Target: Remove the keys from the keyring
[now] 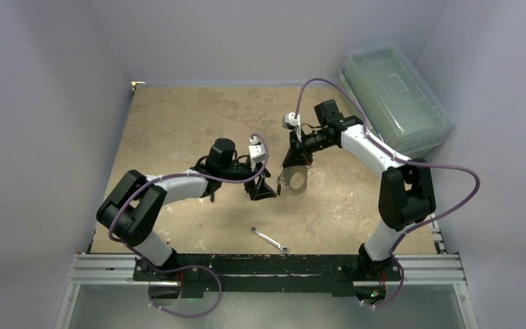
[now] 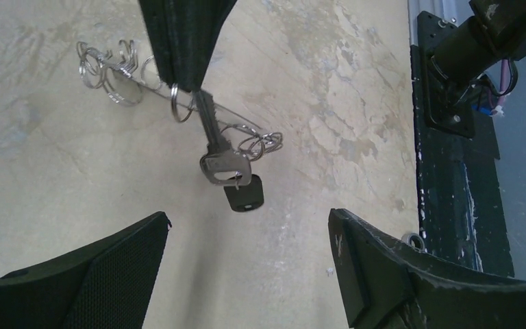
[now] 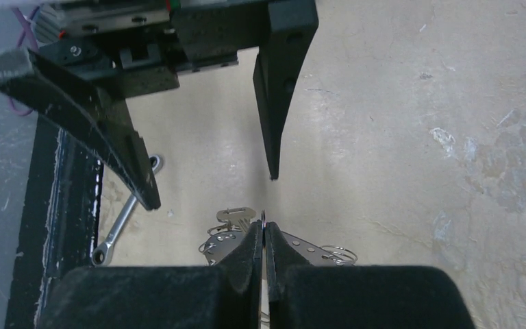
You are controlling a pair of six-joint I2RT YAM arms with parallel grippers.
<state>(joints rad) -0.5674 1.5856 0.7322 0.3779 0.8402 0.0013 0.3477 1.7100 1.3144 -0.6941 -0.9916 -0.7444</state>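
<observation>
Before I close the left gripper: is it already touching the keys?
No: the left gripper gapes open, its fingers clear of the keys hanging from the keyring the right gripper clamps.

Overhead looks down; wrist cameras closely share keys.

Left arm and right arm: white link shells, black joints and motor housings. A purple cable loops along each, running up from the black base rail. Left gripper fingers matte black, mesh-textured. White camera mount at each wrist, far from the rail.
</observation>
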